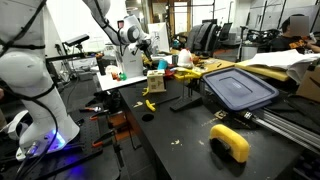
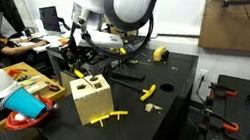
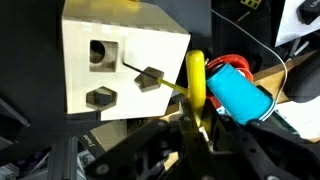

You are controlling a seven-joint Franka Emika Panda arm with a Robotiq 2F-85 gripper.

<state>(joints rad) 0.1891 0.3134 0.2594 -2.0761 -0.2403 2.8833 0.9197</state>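
My gripper (image 3: 190, 118) is shut on a yellow piece (image 3: 196, 78), which stands upright between the jaws. Below it is a pale wooden box (image 3: 115, 55) whose top face has several shaped holes. In both exterior views the gripper (image 2: 85, 56) (image 1: 145, 57) hangs just above the box (image 2: 90, 99) (image 1: 155, 82) on the black table. Another yellow piece (image 2: 148, 91) lies on the table beside the box. A further yellow one (image 2: 109, 119) leans at the box's foot.
A blue cup (image 3: 238, 92) lies close beside the box, with a red bowl (image 2: 23, 123) near it. A bin with a dark blue lid (image 1: 238, 88) and a yellow roll (image 1: 230, 141) sit on the table. Red-handled tools (image 2: 220, 121) lie at the side.
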